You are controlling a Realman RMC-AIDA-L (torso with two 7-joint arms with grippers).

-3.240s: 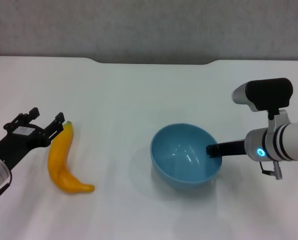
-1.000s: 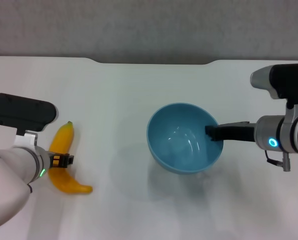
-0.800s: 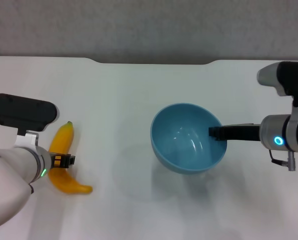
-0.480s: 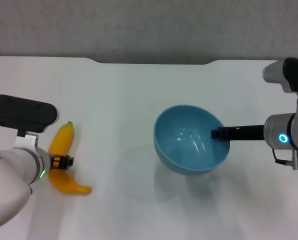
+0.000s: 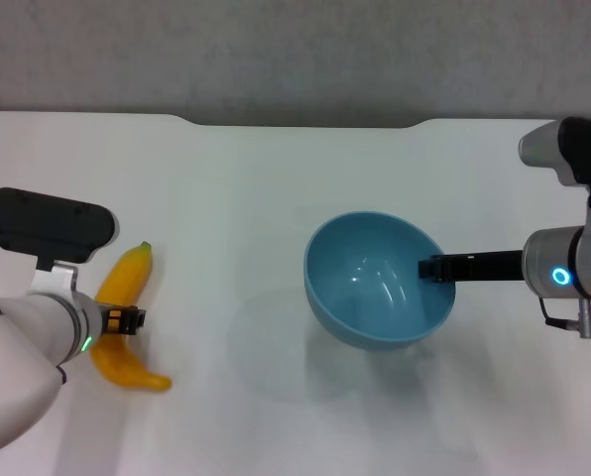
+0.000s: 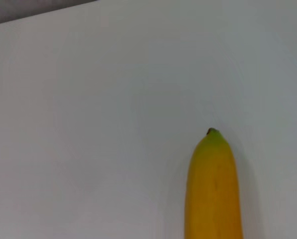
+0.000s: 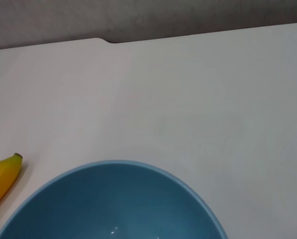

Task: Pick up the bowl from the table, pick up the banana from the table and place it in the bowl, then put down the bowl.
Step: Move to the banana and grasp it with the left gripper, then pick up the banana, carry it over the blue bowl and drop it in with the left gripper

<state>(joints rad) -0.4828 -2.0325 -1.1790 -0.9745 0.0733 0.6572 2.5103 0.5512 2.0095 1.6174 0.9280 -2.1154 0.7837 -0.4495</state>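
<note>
The light blue bowl [image 5: 375, 283] hangs a little above the white table [image 5: 236, 188], with its shadow beneath it. My right gripper [image 5: 436, 268] is shut on the bowl's right rim, one finger inside. The bowl's inside fills the near part of the right wrist view [image 7: 113, 204]. The yellow banana [image 5: 129, 283] lies at the left with its stem end pointing away from me. My left gripper [image 5: 117, 320] is still open around its middle. The left wrist view shows the banana's stem end [image 6: 213, 184] over the bare table. The banana's tip also shows in the right wrist view [image 7: 1, 181].
The table's far edge has a shallow notch [image 5: 305, 123] with a grey wall behind it. Bare white tabletop [image 5: 236, 327] lies between the banana and the bowl.
My right gripper has raised the bowl and carried it slightly to the right. My left arm has come down over the banana and is starting to close on it. The banana has just turned a little.
</note>
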